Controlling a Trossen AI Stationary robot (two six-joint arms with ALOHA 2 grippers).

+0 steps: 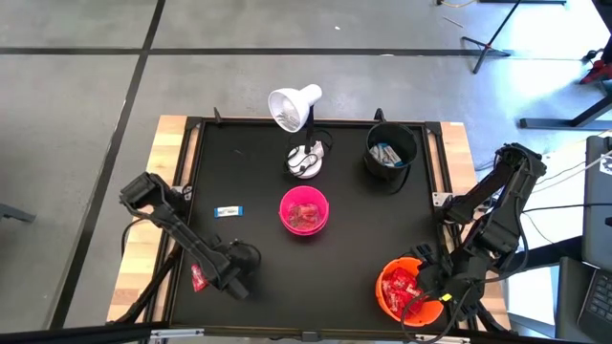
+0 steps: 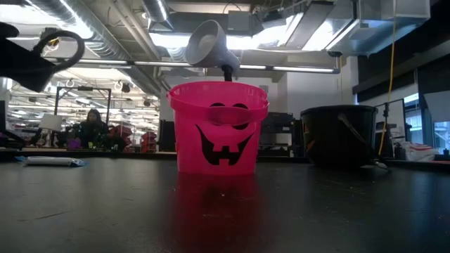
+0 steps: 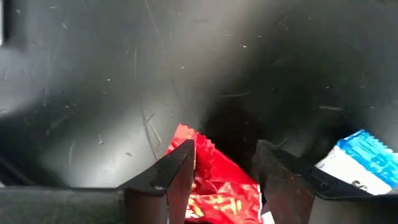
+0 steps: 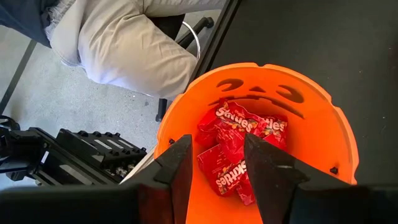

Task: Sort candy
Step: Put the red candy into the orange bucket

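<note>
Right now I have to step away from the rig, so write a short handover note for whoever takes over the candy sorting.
Left gripper: at the table's near left edge, open around a red packet.
Right gripper: hovering open over the orange bucket, holding nothing.
Placed so far: red packets in the pink and orange buckets; white-and-blue bars in the black bucket.
Left to do: one white-and-blue bar lies loose on the mat, and the left arm's packet needs picking up and dropping off, probably in the orange bucket.
</note>
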